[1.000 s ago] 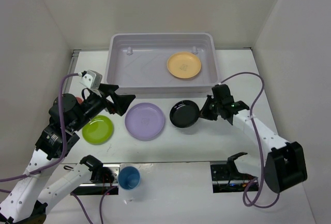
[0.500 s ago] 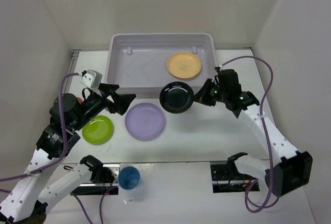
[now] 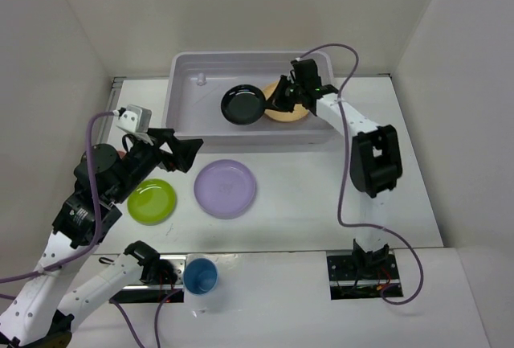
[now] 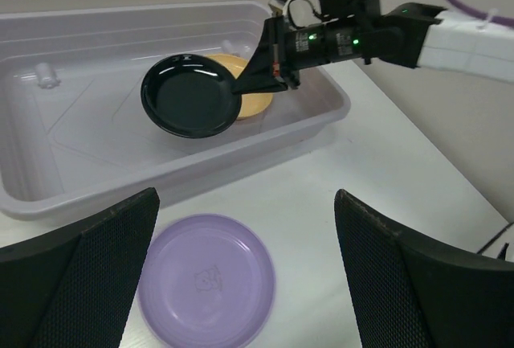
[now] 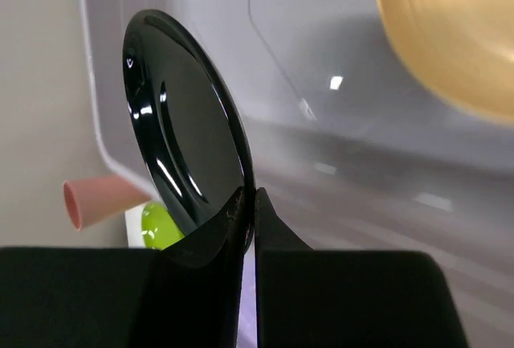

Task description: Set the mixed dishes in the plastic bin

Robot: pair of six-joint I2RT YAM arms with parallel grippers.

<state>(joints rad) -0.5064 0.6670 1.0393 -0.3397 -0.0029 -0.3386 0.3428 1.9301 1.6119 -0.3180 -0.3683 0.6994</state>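
My right gripper (image 3: 269, 100) is shut on the rim of the small black plate (image 3: 242, 104) and holds it tilted over the middle of the plastic bin (image 3: 183, 71). The wrist view shows the pinch (image 5: 250, 203) on the black plate (image 5: 189, 155). The pale orange plate (image 3: 293, 111) lies in the bin, partly under the arm. The lavender plate (image 3: 226, 188), the lime green plate (image 3: 152, 201) and the blue cup (image 3: 200, 276) are on the table. The salmon-pink cup (image 5: 96, 199) shows beyond the bin. My left gripper (image 3: 186, 155) is open and empty above the lavender plate (image 4: 206, 280).
The bin's near wall (image 4: 241, 163) stands between the plates on the table and the bin floor. White enclosure walls close in on the left, back and right. The blue cup stands at the near edge between the arm bases.
My right arm has lifted the black plate from the table in front of the bin and carried it leftwards over the bin's wall. The left arm has barely moved.
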